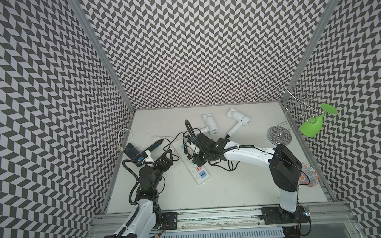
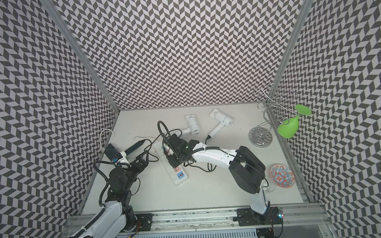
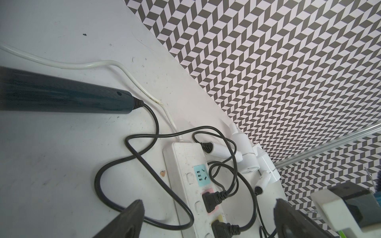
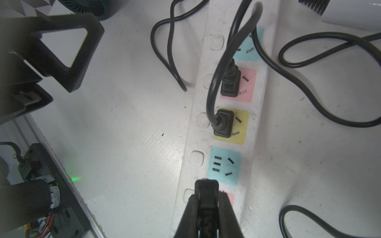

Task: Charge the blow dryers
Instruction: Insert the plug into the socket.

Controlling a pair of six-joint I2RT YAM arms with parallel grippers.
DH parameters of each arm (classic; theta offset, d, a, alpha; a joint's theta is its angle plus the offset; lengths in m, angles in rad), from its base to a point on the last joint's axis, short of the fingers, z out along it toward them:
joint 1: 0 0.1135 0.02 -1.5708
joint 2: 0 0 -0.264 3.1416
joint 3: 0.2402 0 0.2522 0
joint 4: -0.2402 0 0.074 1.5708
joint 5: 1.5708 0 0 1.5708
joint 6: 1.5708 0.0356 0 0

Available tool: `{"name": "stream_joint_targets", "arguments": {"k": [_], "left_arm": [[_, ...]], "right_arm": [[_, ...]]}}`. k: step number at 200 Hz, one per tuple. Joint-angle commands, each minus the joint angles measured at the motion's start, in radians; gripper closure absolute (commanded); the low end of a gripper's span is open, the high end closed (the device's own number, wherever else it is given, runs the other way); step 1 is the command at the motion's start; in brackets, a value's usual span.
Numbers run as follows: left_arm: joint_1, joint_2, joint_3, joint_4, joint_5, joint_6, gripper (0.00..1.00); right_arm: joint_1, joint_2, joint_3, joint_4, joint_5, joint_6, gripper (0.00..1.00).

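Right wrist view: my right gripper [image 4: 207, 206] is pinched almost closed on a black plug [image 4: 206, 186], poised over the power strip [image 4: 193, 140] beside its free blue socket [image 4: 223, 164]; seated or not, I can't quite tell. Two plugs [image 4: 223, 123] already sit in sockets. Next: line up prongs, press straight down. White blow dryers [image 1: 211, 125] lie beyond the strip's far end, the dark dryer [image 1: 132, 151] by my wide-open left gripper [image 1: 167, 156].
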Motion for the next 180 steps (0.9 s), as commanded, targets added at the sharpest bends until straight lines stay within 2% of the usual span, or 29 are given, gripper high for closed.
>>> {"name": "stream_joint_targets", "arguments": {"k": [1, 124, 180], "left_arm": [[0.006, -0.014, -0.007, 0.030, 0.007, -0.012, 0.01], [0.009, -0.015, -0.006, 0.028, 0.014, -0.010, 0.01], [0.010, -0.017, -0.005, 0.030, 0.017, -0.011, 0.01]], "right_arm": [[0.007, 0.025, 0.035, 0.001, 0.030, -0.003, 1.00], [0.017, 0.107, 0.090, -0.009, 0.045, 0.009, 1.00], [0.016, 0.127, 0.099, -0.034, 0.088, 0.014, 1.00]]}}
